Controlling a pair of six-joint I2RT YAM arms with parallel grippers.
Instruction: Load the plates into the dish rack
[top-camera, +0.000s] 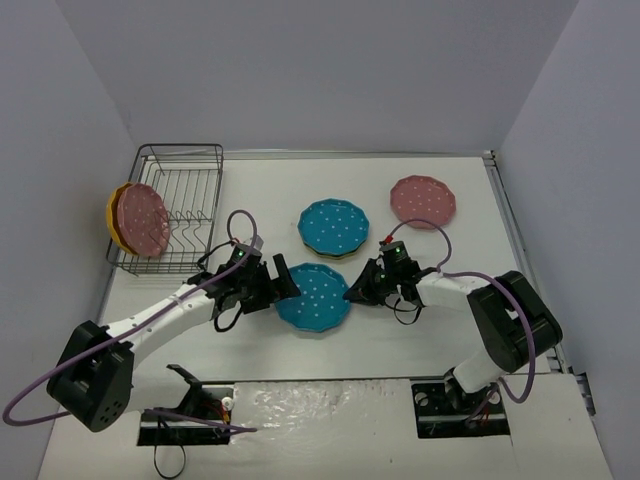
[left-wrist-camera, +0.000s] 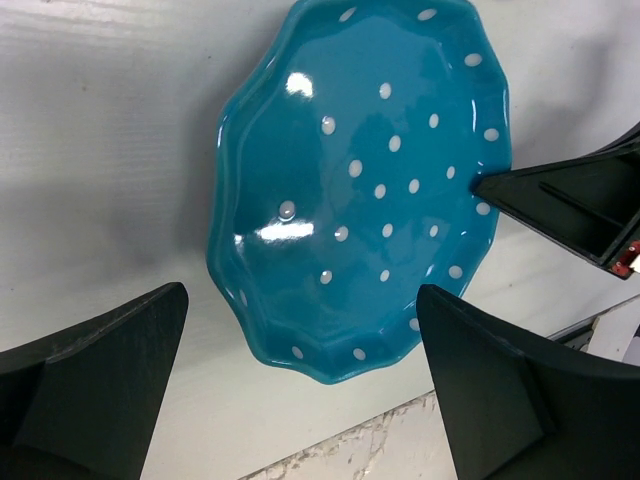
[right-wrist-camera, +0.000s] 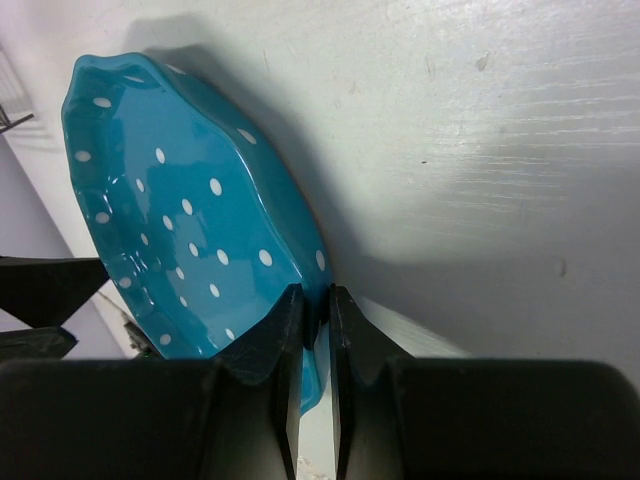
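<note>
A teal-blue polka-dot plate (top-camera: 313, 297) hangs tilted above the table between the two arms. My right gripper (top-camera: 352, 290) is shut on its right rim; in the right wrist view the jaws (right-wrist-camera: 315, 300) pinch the rim of the plate (right-wrist-camera: 180, 230). My left gripper (top-camera: 285, 287) is open at the plate's left edge. In the left wrist view the plate (left-wrist-camera: 370, 180) lies ahead, its near edge between the spread fingers (left-wrist-camera: 110, 380), with no touch visible. The dish rack (top-camera: 196, 168) stands at the back left, holding a pink plate (top-camera: 145, 220) and an orange-yellow one (top-camera: 113, 215) upright.
Another teal-blue plate (top-camera: 334, 226) lies mid-table on top of an olive-yellow one (top-camera: 322, 256). A pink plate (top-camera: 422, 201) lies flat at the back right. The right gripper's finger (left-wrist-camera: 570, 200) shows at the right of the left wrist view. Walls enclose the table on three sides.
</note>
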